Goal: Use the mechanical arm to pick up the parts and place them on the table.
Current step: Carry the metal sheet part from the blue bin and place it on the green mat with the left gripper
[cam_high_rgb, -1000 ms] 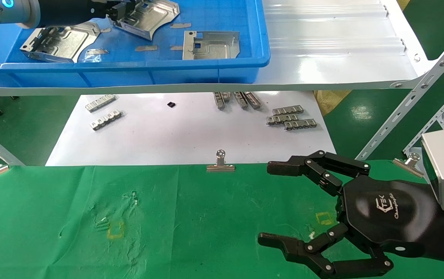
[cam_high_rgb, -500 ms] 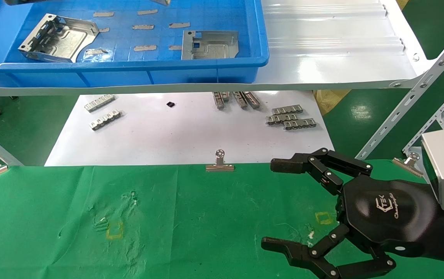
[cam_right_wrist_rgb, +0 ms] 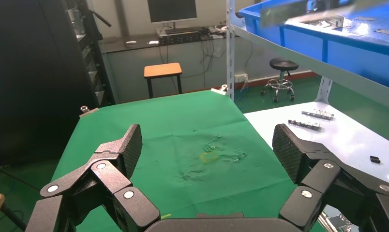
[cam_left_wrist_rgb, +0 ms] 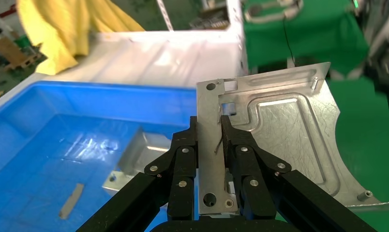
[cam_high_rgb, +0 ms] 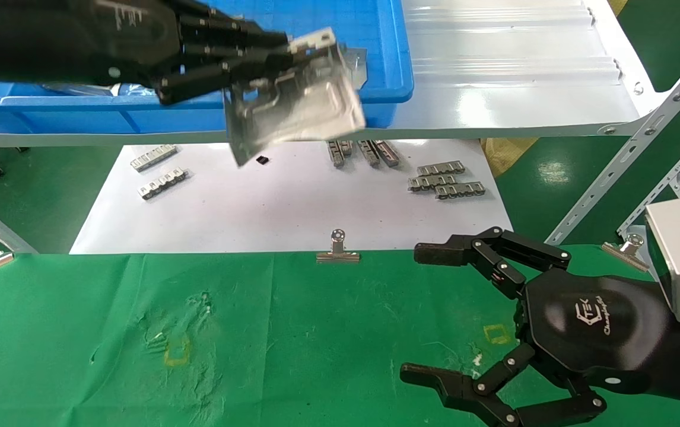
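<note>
1. Over the front rim of the blue bin (cam_high_rgb: 393, 53), at upper left, the left gripper (cam_high_rgb: 280, 50) is clamped on one of the parts (cam_high_rgb: 298, 112), fingers (cam_left_wrist_rgb: 183, 164) pinching the plate's edge; the plate hangs tilted in the air above the white sheet (cam_high_rgb: 292, 207).
2. Inside the bin, another plate (cam_left_wrist_rgb: 139, 152) lies on the floor.
3. Low at right, the right gripper (cam_high_rgb: 435, 314) hovers well above the table (cam_high_rgb: 292, 338), its claw fingers (cam_high_rgb: 435, 255) spread wide apart and holding nothing.

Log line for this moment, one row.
left gripper: shut on part, above bin front edge | right gripper: open over table
</note>
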Robot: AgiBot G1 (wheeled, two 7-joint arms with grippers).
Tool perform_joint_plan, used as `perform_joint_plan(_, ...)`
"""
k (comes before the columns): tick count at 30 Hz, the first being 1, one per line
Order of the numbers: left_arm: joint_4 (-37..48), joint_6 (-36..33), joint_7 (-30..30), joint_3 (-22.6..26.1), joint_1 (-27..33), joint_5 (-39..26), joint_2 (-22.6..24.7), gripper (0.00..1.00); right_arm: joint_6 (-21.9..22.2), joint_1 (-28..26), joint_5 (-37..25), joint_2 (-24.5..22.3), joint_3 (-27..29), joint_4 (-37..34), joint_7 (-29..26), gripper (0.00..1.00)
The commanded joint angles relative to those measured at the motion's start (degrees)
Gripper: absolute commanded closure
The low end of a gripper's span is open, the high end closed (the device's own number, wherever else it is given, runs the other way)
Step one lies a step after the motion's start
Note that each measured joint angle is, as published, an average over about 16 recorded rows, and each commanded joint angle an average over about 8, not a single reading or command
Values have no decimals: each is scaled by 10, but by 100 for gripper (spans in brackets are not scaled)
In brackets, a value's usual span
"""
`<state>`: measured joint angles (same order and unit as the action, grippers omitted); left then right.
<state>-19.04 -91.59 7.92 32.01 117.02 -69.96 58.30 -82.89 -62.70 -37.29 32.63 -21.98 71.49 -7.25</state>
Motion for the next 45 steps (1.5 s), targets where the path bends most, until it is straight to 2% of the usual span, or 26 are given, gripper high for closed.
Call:
perform_joint_plan(1, -24, -6, 15, 9, -9, 3, -8, 100, 0, 0, 0, 0, 0, 0, 0, 0)
perform_joint_plan(10, -239, -4, 56, 105, -96, 149, -131, 100, 0, 0, 0, 0, 0, 0, 0, 0)
perform_joint_plan(15, -280, 2, 116, 169, -119, 159, -174, 100, 0, 0, 0, 0, 0, 0, 0, 0)
perform_joint_plan(21, -249, 8, 217, 232, -143, 113, -178, 100, 0, 0, 0, 0, 0, 0, 0, 0)
perform_joint_plan(25, -210, 7, 267, 263, -165, 103, -169, 100, 0, 0, 0, 0, 0, 0, 0, 0)
perform_joint_plan(36, -119, 10, 355, 329, -174, 102, -158, 100, 0, 0, 0, 0, 0, 0, 0, 0)
perform_joint_plan(45, -31, 33, 410, 348, -168, 81, -128, 100, 0, 0, 0, 0, 0, 0, 0, 0)
